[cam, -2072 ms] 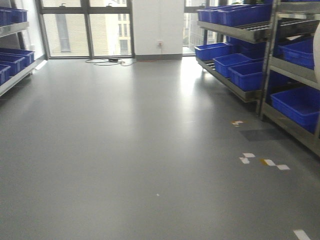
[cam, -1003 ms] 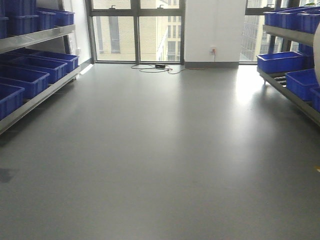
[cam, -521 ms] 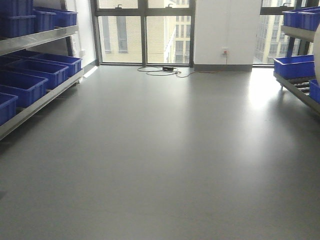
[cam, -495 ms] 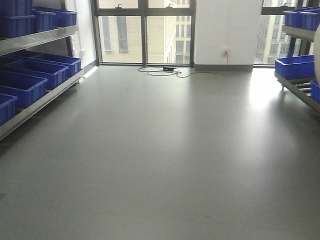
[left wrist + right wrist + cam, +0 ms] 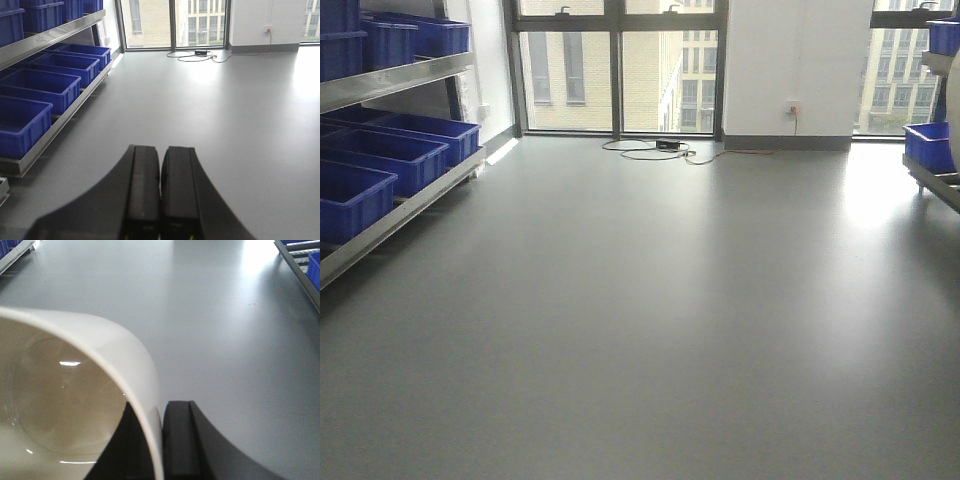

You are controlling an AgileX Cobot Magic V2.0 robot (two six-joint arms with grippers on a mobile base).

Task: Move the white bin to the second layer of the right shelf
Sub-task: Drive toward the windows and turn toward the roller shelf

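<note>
Pressing its two black fingers (image 5: pixel 145 190) flat together so that they touch, the left hand (image 5: pixel 161 150) hangs low over the grey floor (image 5: pixel 250 115). To the left of this hand runs a steel rack (image 5: pixel 31 156) carrying open blue crates (image 5: pixel 47 86) on its lower level, with more on the level above. Far ahead of it, a black cable (image 5: pixel 197 55) lies looped on the floor below the windows (image 5: pixel 175 22).

The right hand (image 5: pixel 155 412) is clamped on the white bin (image 5: pixel 107 342). One finger (image 5: pixel 177 440) lies against the outside of the wall and the other sits inside the mouth, so the wall is pinched between them. The bin is held above the floor to the left of this hand, its glossy cream inside turned toward the wrist camera.

Well ahead and to the right of this hand stands the right shelf (image 5: pixel 300 246), its roller tracks showing beside a blue crate (image 5: pixel 315 265). Bin and shelf are well apart. Which level is the second cannot be told.
</note>
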